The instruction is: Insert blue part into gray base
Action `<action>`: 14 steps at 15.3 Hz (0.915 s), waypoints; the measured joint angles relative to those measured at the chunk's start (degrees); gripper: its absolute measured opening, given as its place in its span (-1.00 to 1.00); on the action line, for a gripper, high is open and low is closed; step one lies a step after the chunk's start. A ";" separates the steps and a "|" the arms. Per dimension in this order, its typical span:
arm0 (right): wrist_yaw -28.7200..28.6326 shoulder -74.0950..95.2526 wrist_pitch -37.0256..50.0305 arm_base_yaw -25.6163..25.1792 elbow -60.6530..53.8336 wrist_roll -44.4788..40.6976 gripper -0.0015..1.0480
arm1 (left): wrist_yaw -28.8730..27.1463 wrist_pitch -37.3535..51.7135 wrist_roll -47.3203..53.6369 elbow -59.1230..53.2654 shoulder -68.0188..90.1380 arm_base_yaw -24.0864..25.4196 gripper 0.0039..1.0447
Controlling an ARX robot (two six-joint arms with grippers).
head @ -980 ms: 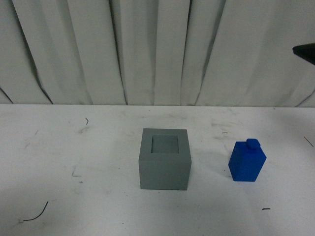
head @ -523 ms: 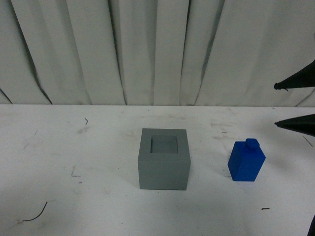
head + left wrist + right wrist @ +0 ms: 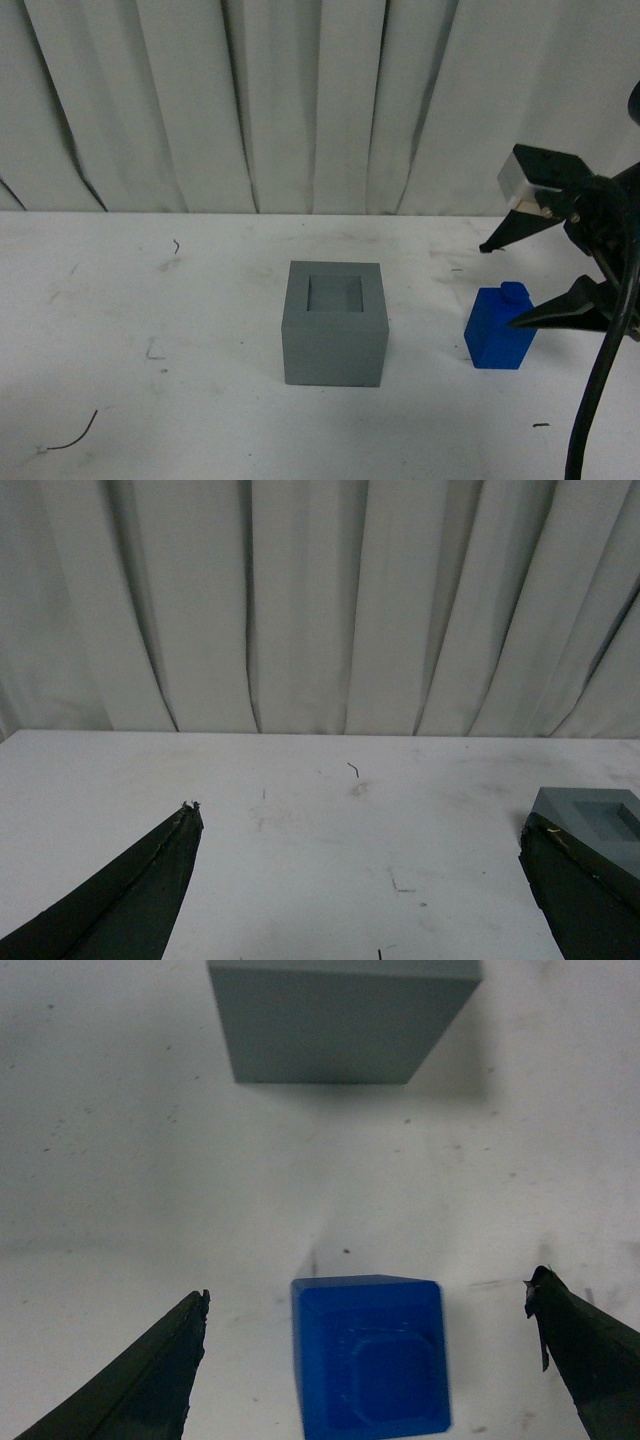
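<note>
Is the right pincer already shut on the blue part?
No: the right pincer is open, its fingers wide apart, with bare table showing between each finger and the blue part.

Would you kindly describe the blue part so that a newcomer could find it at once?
On the white table in front of the pleated curtain stands a gray cube. To its right, apart from it, is the blue part: the only bright blue thing, narrower than the cube, with a small many-sided stud on top.
</note>
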 joint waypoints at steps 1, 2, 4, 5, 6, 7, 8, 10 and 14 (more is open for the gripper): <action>1.53 1.79 -2.82 0.50 1.55 -1.14 0.87 | 0.00 -0.02 0.00 0.00 0.00 0.00 0.88; 2.99 2.82 -3.61 0.81 2.25 -2.21 0.87 | 0.00 0.00 -0.02 0.00 0.00 0.00 0.88; 6.05 4.39 -3.98 1.09 3.15 -4.35 0.87 | 0.00 -0.02 0.00 0.00 0.00 0.00 0.88; 6.82 4.94 -4.31 1.09 3.56 -4.85 0.87 | 0.00 -0.02 0.00 0.00 0.00 0.00 0.88; 7.52 5.38 -4.70 1.14 4.17 -5.05 0.87 | 0.00 -0.02 0.00 0.00 0.00 0.00 0.88; 7.98 5.75 -4.61 1.16 4.37 -5.25 0.87 | 0.00 -0.02 0.00 0.00 0.00 0.00 0.88; 8.74 6.69 -5.03 1.18 5.31 -5.38 0.87 | 0.00 -0.02 0.00 0.00 0.00 0.00 0.88; 8.90 7.58 -5.22 1.16 6.56 -5.16 0.59 | 0.00 -0.02 -0.02 0.00 0.00 0.00 0.88; 8.74 7.96 -5.09 1.05 7.19 -4.72 -0.06 | 0.00 -0.02 0.00 0.00 0.00 0.00 0.88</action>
